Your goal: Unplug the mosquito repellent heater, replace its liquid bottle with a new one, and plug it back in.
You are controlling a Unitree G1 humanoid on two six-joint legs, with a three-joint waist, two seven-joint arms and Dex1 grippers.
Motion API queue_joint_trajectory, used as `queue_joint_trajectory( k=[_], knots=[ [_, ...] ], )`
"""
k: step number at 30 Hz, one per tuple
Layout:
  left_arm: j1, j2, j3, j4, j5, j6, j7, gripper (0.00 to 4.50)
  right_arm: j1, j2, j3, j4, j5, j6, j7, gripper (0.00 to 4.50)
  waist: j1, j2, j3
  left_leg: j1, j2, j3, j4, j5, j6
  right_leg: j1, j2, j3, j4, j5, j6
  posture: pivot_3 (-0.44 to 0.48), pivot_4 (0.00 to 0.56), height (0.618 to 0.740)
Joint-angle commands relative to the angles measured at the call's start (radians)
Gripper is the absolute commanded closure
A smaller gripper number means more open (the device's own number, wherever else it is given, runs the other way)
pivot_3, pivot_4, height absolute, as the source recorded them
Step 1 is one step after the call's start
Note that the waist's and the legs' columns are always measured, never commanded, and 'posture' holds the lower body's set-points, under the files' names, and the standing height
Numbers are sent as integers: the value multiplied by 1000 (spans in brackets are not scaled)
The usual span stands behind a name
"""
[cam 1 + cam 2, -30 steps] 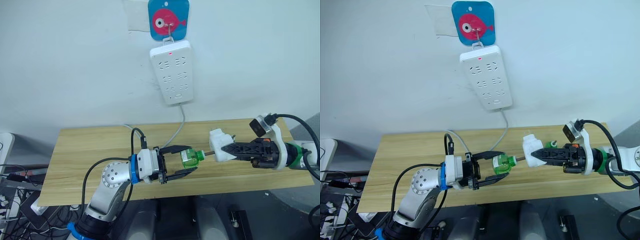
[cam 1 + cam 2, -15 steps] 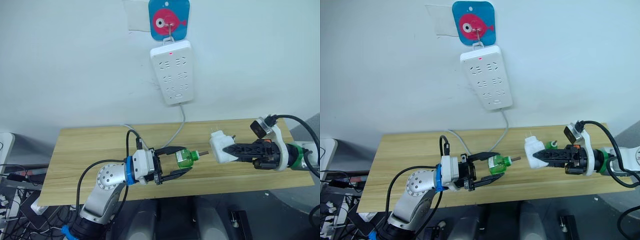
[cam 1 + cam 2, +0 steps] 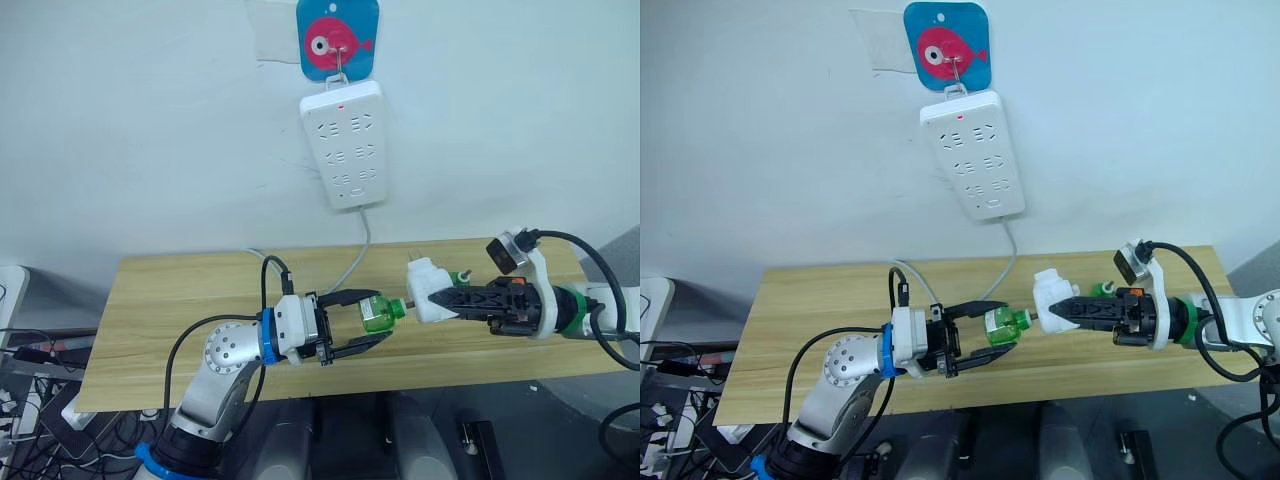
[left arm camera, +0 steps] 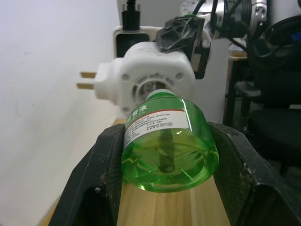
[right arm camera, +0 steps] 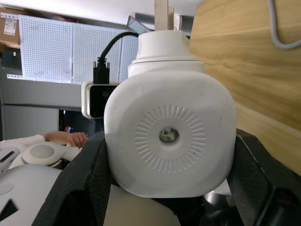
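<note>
Your left tool (image 3: 362,328) is gripping the bottle (image 3: 378,313); your right tool (image 3: 440,297) is gripping the heater (image 3: 424,288), seemingly touching its neck.

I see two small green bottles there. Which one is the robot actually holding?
The clear green liquid bottle held sideways in the left gripper, its neck toward the white rounded heater in the right gripper. The other green bottle sits on the wooden table behind the heater.

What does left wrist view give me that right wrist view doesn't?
Left wrist view alone: the green liquid bottle clamped in the left tool, its neck at the socket in the heater's underside, and the two plug prongs. Right wrist view alone: the heater's round vent face, held in the right tool. Both: the mosquito repellent heater and the wooden table.
</note>
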Motion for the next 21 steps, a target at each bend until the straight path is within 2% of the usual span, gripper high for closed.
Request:
queue_joint_trajectory(
  k=[1, 9, 21],
  knots=[
    [-6, -5, -9, -18, -5, -20, -12, 2249, -20, 8, -23, -31, 32, 3, -2, 1558, 0, 0, 0, 0, 0, 0, 0, 0, 0, 0, 0, 0, 0, 0, 0, -92, 325, 740],
    [-12, -10, -18, -20, 1, -22, -17, 2249, 10, 27, -11, -103, 32, -18, -11, 1558, 0, 0, 0, 0, 0, -1, 0, 0, 0, 0, 0, -1, 0, 0, 0, -87, 299, 740],
    [-36, -5, 2, 13, 0, -34, -41, 2249, -4, -15, -2, -92, 32, 7, 51, 1558, 0, 0, 0, 0, 0, 0, 0, 0, 0, 0, 0, -1, 0, 0, 0, -96, 308, 740]
  ],
)
